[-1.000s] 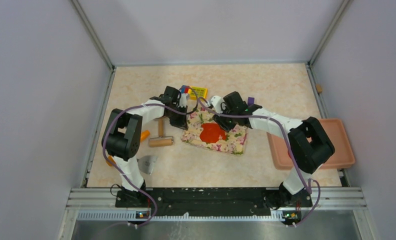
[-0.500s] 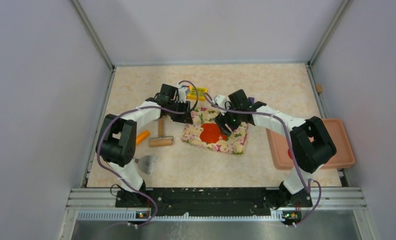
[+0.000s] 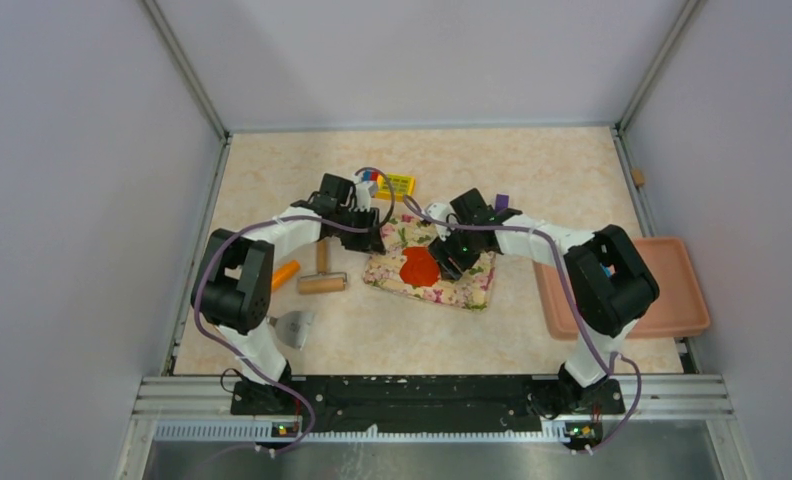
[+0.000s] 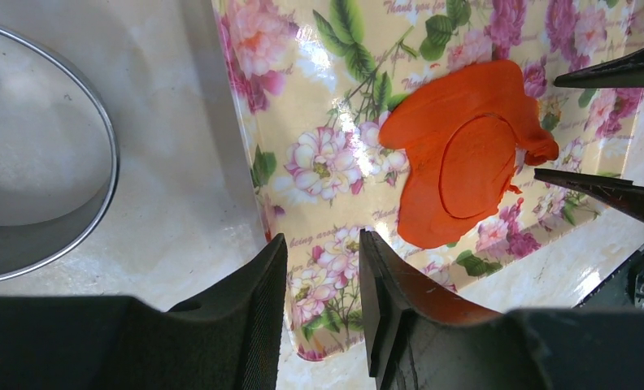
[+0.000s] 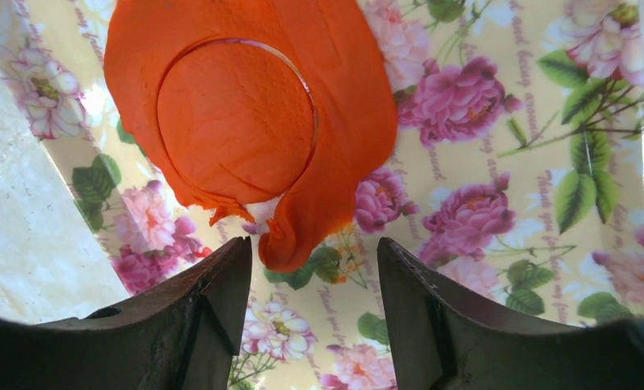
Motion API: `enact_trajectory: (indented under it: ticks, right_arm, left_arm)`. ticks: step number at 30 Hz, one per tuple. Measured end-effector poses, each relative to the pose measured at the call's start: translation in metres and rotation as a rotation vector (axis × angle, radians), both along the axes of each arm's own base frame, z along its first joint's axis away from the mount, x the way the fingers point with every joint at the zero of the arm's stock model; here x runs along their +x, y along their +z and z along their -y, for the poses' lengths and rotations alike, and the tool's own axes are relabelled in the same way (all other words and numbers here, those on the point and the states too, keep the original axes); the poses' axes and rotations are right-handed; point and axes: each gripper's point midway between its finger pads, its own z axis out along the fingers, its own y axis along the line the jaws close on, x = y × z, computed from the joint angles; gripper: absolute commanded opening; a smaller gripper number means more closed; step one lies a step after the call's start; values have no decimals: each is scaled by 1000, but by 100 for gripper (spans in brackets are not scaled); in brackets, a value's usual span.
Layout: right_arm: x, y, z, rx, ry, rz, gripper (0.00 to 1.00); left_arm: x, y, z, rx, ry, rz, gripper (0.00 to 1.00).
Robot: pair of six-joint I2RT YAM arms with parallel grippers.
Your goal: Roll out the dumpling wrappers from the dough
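The dough (image 3: 419,266) is a flat red-orange patch on a floral board (image 3: 467,288). In the right wrist view the dough (image 5: 343,89) has a round wrapper-sized disc (image 5: 236,122) cut into it, still lying in place. My right gripper (image 5: 315,244) is open just above the board, with a curled dough flap (image 5: 298,231) between its fingertips; from above it (image 3: 442,262) is at the dough's right edge. My left gripper (image 4: 323,240) is narrowly open and empty over the board's left corner (image 4: 302,325), and shows in the top view (image 3: 372,238).
A metal ring (image 4: 42,162) lies on the table left of the board. A wooden rolling pin (image 3: 321,278), an orange carrot toy (image 3: 287,271) and a metal scraper (image 3: 294,327) lie at the left. A yellow box (image 3: 396,185) is behind the board. A pink tray (image 3: 672,290) is at the right.
My left gripper has shifted slightly back and left to the board's corner. My right gripper has moved in closer to the dough's right edge. The dough has stayed put.
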Motion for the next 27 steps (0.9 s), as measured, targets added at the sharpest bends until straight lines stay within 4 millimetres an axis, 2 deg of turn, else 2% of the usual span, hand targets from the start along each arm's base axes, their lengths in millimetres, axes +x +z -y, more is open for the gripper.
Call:
enact_trajectory:
  ticks: [3,8,15,17,21,27]
  right_arm:
    - [2,-3,-3,-4,0,1,55]
    - [8,-5,-1,-33,-26,25,31]
    - [11,-6,2,-89,-44,62,15]
    - [14,-4,2,-102,-43,79,13]
    - [25,9,-1,-113,-46,124,11]
    - [54,45,-18,-63,-63,220,8]
  left_arm:
    - [1,3,-2,-3,6,7,41]
    - [4,8,-4,-6,15,21,41]
    - [6,7,-9,-6,32,18,41]
    - [7,8,-11,-8,39,18,41]
    - [9,8,-13,-11,51,17,41]
    - [10,8,-15,-12,60,15,41]
